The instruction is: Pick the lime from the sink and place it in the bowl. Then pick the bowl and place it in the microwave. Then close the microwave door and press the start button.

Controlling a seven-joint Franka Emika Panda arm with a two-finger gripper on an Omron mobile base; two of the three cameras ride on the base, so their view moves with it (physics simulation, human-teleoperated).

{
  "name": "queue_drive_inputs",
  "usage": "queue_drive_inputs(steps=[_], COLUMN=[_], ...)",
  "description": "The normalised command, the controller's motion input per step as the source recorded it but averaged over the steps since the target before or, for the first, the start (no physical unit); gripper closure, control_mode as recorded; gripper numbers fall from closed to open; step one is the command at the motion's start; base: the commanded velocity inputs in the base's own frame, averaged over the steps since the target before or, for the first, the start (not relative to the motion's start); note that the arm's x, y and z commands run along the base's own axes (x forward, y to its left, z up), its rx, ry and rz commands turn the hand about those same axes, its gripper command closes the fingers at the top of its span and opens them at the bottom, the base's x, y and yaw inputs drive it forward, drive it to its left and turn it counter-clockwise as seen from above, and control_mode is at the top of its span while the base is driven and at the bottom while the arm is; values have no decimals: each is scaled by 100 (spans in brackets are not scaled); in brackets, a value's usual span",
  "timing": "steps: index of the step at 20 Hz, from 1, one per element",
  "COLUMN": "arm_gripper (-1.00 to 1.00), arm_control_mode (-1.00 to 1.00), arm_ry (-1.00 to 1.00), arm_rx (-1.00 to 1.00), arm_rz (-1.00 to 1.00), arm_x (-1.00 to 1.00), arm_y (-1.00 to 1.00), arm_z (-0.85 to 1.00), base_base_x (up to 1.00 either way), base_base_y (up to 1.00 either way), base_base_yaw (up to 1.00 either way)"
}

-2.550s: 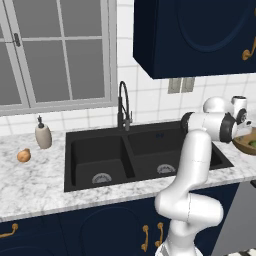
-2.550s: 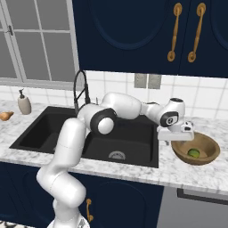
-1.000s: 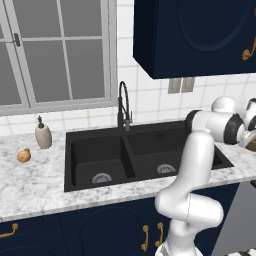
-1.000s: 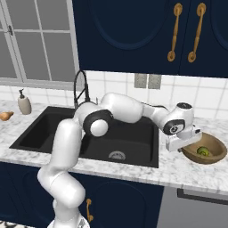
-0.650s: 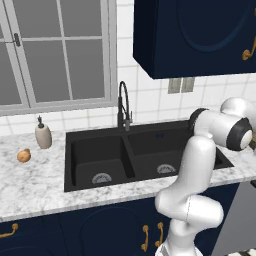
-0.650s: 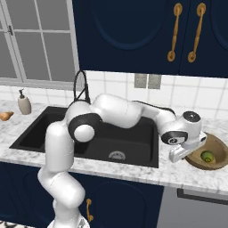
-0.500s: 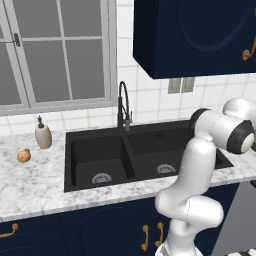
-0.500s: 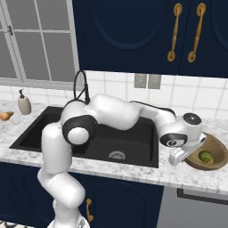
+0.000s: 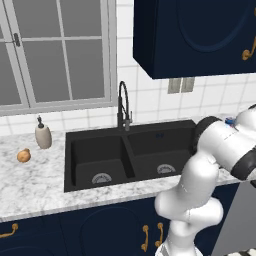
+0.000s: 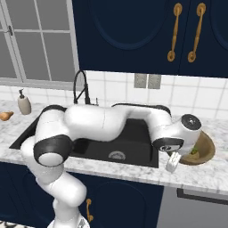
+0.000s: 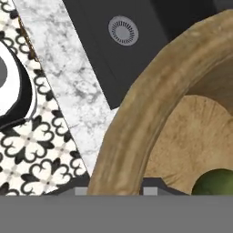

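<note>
Marbled white stone forms the desk point(image 9: 35, 182) in the left base view, under a window and dark blue cupboards. A black sink point(image 9: 130, 157) with 2 basins and an arched tap point(image 9: 123, 105) is set into it. Left of the sink stand a soap bottle point(image 9: 43, 135) and, nearer the edge, an orange-brown lump point(image 9: 23, 155). The white arm point(image 9: 210, 165) rises at the lower right and bends off past the right edge.

From the right base view, the arm point(image 10: 102, 122) stretches across the sink point(image 10: 129, 142) to the right, where the claw point(image 10: 173, 162) hangs at the near left rim of a wooden bowl point(image 10: 205, 149) on the desk point(image 10: 209, 171), just right of the sink. A bit of green lime point(image 10: 195, 152) shows inside the bowl, beside the wrist. The soap bottle point(image 10: 24, 103) and the lump point(image 10: 4, 116) sit far left.

Seen from the hand, the thick rim of the bowl point(image 11: 136, 123) arcs across, running down between the 2 finger tips point(image 11: 152, 184) at the bottom edge, so the claw grips the bowl's rim. The lime point(image 11: 216, 182) lies on the bowl's floor at the lower right. Beyond the rim are the desk point(image 11: 68, 73), a sink point(image 11: 141, 50) basin with its round drain point(image 11: 123, 31), and patterned floor tiles point(image 11: 32, 150).
</note>
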Motion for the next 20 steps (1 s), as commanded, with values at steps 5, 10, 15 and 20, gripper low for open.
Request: queue_drive_inputs(steps=[5,10,15,20], arm_gripper=[100,100,100,100], arm_control_mode=[-100,-100,-100,-100], arm_ry=[-29,4,16,-2], arm_rx=[-14,-20,-9,1], arm_rz=[36,61,50,17], arm_x=[-89,-46,-7,-8], arm_y=[55,93,96,76], arm_z=[50,42,25,24], base_base_x=[0,0,0,0], base_base_y=[0,0,0,0], base_base_yaw=[0,0,0,0])
